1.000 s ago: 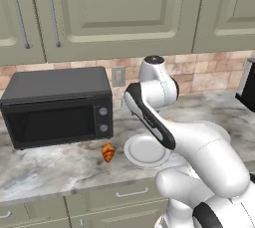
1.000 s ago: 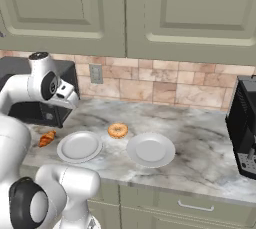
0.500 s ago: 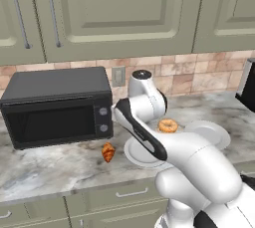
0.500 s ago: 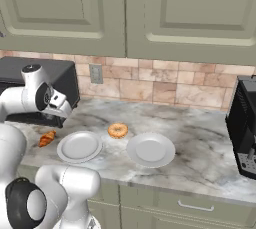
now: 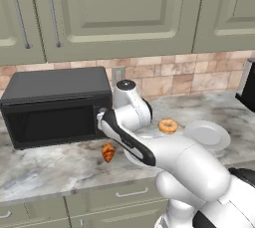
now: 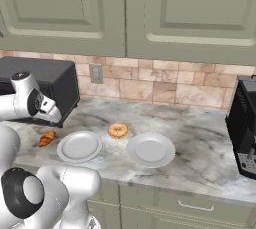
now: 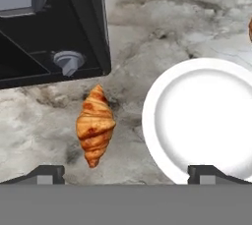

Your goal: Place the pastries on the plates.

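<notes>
A marbled worktop (image 6: pixel 200 138) runs beneath green cabinets. The croissant (image 7: pixel 95 125) lies bare on it, just beside the near plate (image 7: pixel 206 121) and in front of the microwave (image 5: pixel 55 105). It is probably light, flaky and crushable, so pinch gently across its thick middle. The gripper (image 7: pixel 125 172) hovers above, jaws wide apart, empty.

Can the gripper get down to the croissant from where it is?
Probably yes. The gripper is open and hovers above the croissant, which lies bare on the counter. The microwave and a plate flank it, but neither touches or covers it.
</notes>
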Robot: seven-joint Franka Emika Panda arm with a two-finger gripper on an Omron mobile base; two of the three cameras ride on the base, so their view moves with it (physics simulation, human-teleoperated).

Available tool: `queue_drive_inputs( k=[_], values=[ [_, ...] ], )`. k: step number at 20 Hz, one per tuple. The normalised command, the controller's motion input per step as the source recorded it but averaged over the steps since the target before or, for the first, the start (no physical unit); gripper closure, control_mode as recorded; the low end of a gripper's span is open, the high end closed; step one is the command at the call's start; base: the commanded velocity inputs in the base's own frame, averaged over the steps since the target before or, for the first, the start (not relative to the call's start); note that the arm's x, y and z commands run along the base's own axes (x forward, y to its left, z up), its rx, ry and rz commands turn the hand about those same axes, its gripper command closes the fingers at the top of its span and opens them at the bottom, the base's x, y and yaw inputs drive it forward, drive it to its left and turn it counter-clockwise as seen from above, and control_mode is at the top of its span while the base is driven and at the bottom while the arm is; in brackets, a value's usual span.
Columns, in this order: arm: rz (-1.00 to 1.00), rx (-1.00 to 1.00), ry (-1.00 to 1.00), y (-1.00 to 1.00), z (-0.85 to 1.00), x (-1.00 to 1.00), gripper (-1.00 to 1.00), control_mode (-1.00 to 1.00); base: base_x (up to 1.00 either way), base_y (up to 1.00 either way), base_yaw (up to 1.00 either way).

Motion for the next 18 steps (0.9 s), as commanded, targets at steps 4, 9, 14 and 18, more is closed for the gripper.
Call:
queue_drive_inputs(
  k=[4, 9, 14, 18],
  values=[
    [0.01, 0.00, 0.02, 0.48, -0.24, 0.11, -1.00, -1.00, 0.00, 0.00, 0.00],
    [0.00, 0.00, 0.00, 0.34, -0.23, 0.09, -1.00, -1.00, 0.00, 0.00, 0.00],
    [0.00, 0.00, 0.00, 0.14, -0.28, 0.06, -1.00, -1.00, 0.00, 0.00, 0.00],
    [0.00, 0.00, 0.01, 0.00, -0.32, 0.00, -1.00, -1.00, 0.00, 0.00, 0.00]
  ],
)
